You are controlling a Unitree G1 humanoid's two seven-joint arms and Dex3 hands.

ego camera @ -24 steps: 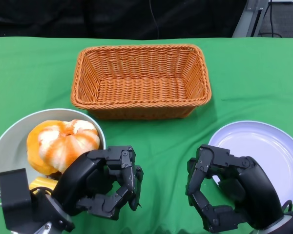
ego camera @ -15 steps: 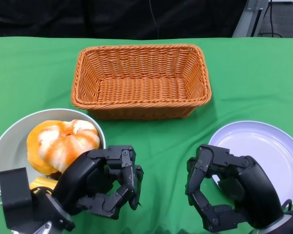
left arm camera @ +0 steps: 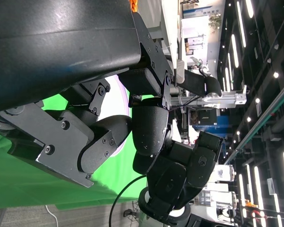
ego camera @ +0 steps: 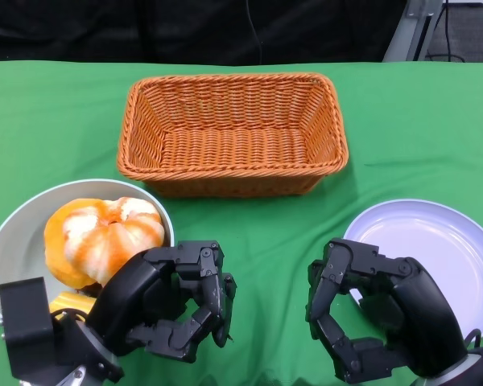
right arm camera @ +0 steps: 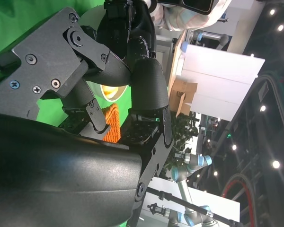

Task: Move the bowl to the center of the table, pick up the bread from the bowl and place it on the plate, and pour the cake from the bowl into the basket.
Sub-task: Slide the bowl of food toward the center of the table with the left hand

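i read the head view as a clock face centred on the green bench [ego camera: 64,121]. the basket [ego camera: 233,133] sits at 12 o'clock, long side across, upright. the bowl [ego camera: 16,233] lies at 8 o'clock, near the left edge and close to the basket. inside it i see the bread [ego camera: 103,237], a round orange and white loaf, filling most of the bowl. a small yellow piece, likely the cake [ego camera: 71,303], shows at the bowl's near side, partly hidden by my left arm. the plate [ego camera: 435,257] lies at 4 o'clock, pale lilac, flat on the bench.

left robot hand [ego camera: 173,301]: at 7 o'clock, just beside the bowl's right rim, fingers curled inward, closed on nothing. i cannot tell whether it touches the bowl.

right robot hand [ego camera: 370,310]: at 5 o'clock, overlapping the plate's near left rim, fingers likewise curled inward, gripping nothing.

the right wrist view shows a strip of the basket's orange weave between the black fingers [right arm camera: 149,90]. the left wrist view shows both hands against the green cloth.
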